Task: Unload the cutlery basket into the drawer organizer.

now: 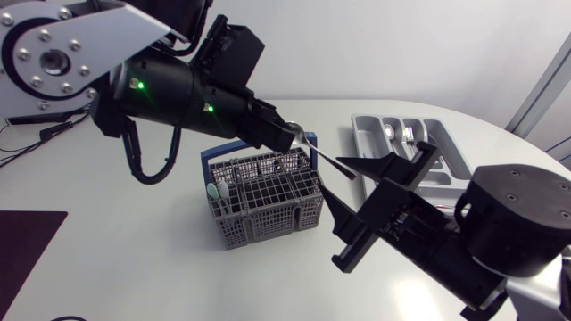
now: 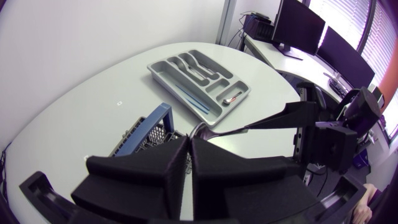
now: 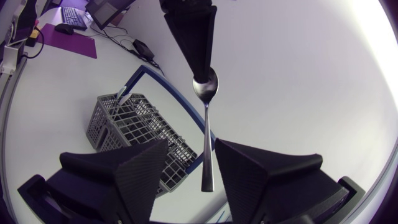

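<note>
Our left gripper (image 1: 290,135) is clamped narrow on the bowl end of a spoon (image 3: 206,124). It holds the spoon in the air above the cutlery basket (image 1: 263,192), w/ the handle sticking out ahead toward the right arm. This looks like a handover setup. The drawer organizer (image 1: 410,143) sits well beyond the left gripper on the right arm's side, so passing the spoon across prob. beats a long reach.

Our right gripper (image 3: 191,144) is spread wide, one finger each side of the handle. The handle's free end hangs between them; there seems to be a gap on both sides, so no hold yet.

The spoon is plain polished metal w/ an oval bowl and a slim, straight handle widening a bit at the end. It's shiny and smooth, so likely slippery in a pinch. The basket under the left gripper is grey wire-look plastic w/ a blue carry handle, standing on the white surface (image 1: 134,250). A white-tipped item (image 1: 214,189) pokes up at its near left corner. The organizer is a grey tray w/ several compartments and a few pieces already in it, approx. behind and beside the right gripper.
</note>
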